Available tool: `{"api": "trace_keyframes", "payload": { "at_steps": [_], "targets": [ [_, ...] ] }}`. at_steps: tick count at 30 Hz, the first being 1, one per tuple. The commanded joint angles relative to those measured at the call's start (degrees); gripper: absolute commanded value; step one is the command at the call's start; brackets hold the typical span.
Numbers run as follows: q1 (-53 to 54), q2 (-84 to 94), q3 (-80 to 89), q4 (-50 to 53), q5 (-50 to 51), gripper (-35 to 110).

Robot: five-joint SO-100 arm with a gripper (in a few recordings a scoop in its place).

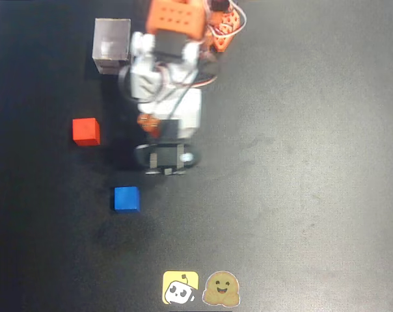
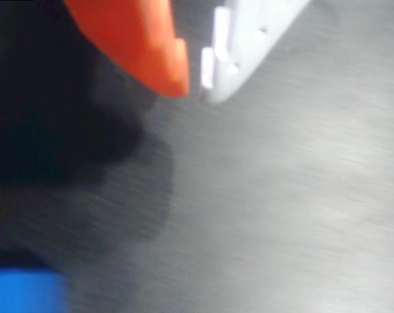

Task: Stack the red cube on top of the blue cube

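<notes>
The red cube rests on the dark table at the left of the overhead view. The blue cube sits below it and a little to the right, apart from it. A blurred corner of the blue cube also shows at the bottom left of the wrist view. My gripper hangs to the right of the red cube and above the blue one, touching neither. In the wrist view the gripper has its orange and white fingertips almost meeting, shut with nothing between them.
A grey-white box stands at the upper left beside the arm's base. Two stickers lie at the table's bottom edge. The right half of the table is bare dark surface.
</notes>
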Motion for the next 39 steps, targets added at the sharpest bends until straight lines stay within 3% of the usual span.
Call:
{"api": "trace_keyframes", "payload": {
  "at_steps": [1,16,39],
  "targets": [
    [5.01,-2.72,-6.15,2.11,-3.78,0],
    [23.91,-17.40,-21.88,5.80,-16.26,0],
    [28.56,-28.65,-30.23,2.46,-10.55,0]
  ]
}}
